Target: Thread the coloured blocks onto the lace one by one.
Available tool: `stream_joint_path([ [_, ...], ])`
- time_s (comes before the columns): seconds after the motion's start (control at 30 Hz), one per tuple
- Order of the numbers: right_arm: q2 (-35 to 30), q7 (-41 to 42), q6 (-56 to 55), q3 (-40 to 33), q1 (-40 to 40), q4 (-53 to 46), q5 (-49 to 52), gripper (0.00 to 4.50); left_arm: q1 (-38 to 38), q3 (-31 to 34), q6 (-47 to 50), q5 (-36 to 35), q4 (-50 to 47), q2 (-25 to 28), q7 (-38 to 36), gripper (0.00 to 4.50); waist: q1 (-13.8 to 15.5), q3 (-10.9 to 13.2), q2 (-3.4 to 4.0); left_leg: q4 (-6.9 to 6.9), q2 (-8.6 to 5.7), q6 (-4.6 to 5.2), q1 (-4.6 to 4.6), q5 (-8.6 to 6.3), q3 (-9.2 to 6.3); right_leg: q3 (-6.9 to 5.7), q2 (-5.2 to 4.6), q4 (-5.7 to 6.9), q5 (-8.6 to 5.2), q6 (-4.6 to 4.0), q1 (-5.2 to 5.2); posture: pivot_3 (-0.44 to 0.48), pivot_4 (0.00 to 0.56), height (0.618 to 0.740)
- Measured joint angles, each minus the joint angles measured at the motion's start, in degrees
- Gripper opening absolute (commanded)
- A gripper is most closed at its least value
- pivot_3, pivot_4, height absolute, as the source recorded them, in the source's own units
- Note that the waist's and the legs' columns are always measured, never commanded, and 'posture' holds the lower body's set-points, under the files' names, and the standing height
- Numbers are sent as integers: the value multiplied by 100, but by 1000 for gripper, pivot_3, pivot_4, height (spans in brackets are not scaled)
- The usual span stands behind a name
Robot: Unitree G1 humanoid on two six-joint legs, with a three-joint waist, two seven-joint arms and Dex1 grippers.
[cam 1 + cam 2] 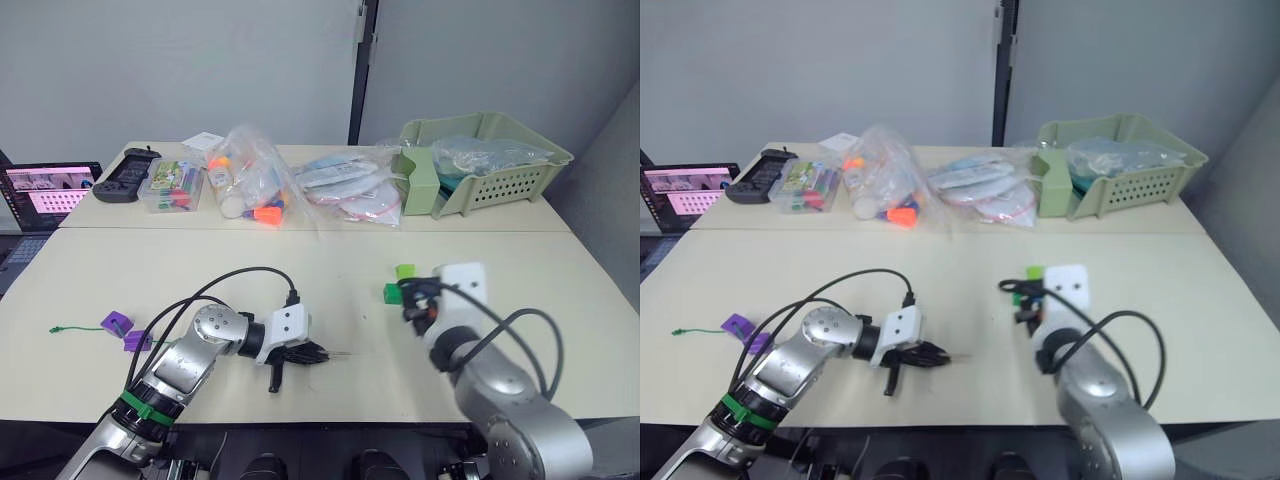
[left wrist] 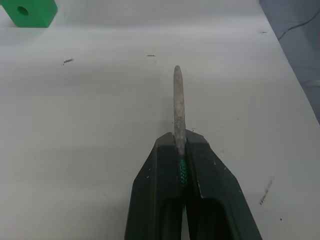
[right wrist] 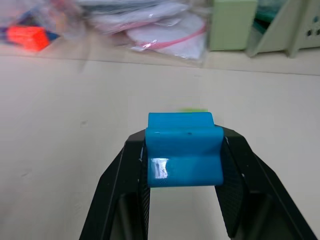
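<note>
The lace is pinched just behind its stiff pale tip by the left claw, whose fingers are clenched on it so that the tip juts straight out ahead of them over the bare counter, while the green cord runs back between the fingers. The right claw is clamped on the bright blue block, held between its two pads above the counter, well apart from the left claw and off to its right. The dark green block and the light green block sit just beside the right claw on the counter; the two purple blocks lie far to the left claw's left, near the lace's tail. The step in hand looks like bringing the blue block to the tip. To do it well, I would turn the right wrist until the block's hole, which cannot be seen here, faces the tip, keep the left claw steady, and close the gap slowly along the tip's own line. The tip is slender and may flex if it meets the block's face rather than the bore.
</note>
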Motion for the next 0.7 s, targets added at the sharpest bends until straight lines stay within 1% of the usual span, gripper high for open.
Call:
stream_joint_path([
  [0.1, 193, -106, 201, 430, 392, 89, -9, 1194, 0, 0, -6, 1, 27, 19, -16, 0, 16, 0, 0, 1, -1, 0, 0, 0, 2, 0, -3, -5, -1, 1, 2, 0, 150, 740],
  [0.2, 331, -205, 190, 654, 660, 309, -76, 1194, 0, 0, -12, 2, 33, 22, -15, 0, 13, 0, 0, 1, 0, 0, -1, 0, 3, 0, -2, -6, -1, 2, 1, 0, 150, 740],
  [0.33, 441, -211, 200, 642, 872, 472, -110, 1194, 0, 8, -12, 2, 32, 40, -6, 0, 5, 0, 0, 1, 0, 0, -1, 0, 3, 0, -1, -7, -2, 2, 0, 0, 150, 740],
  [0.53, 560, 120, 47, 569, 1073, 747, -22, 1194, 11, 54, -7, 2, 19, 49, 62, 0, -3, -3, -4, 0, 4, 0, 3, 0, 2, -1, 2, -8, -2, 3, 4, 0, 150, 740],
  [0.6, 518, 214, -114, 571, 1116, 772, -21, 2243, 26, 61, -6, 1, -3, 50, 65, 0, -12, -3, -4, 0, 5, 0, 4, 0, 2, -1, 4, -8, -2, 3, 4, 0, 150, 740],
  [0.63, 489, 260, -191, 578, 1134, 782, -6, 2515, 34, 62, -6, 1, -18, 51, 65, 0, -10, -3, -4, 0, 6, 0, 3, 0, 2, -2, 5, -7, -2, 3, 3, 0, 150, 740],
  [0.7, 464, 341, -326, 558, 1142, 795, 24, 3229, 41, 63, -5, 1, -20, 54, 65, 0, -8, -2, -4, 0, 5, 0, 1, 0, 2, -2, 4, -7, -2, 3, 2, 0, 150, 740],
])
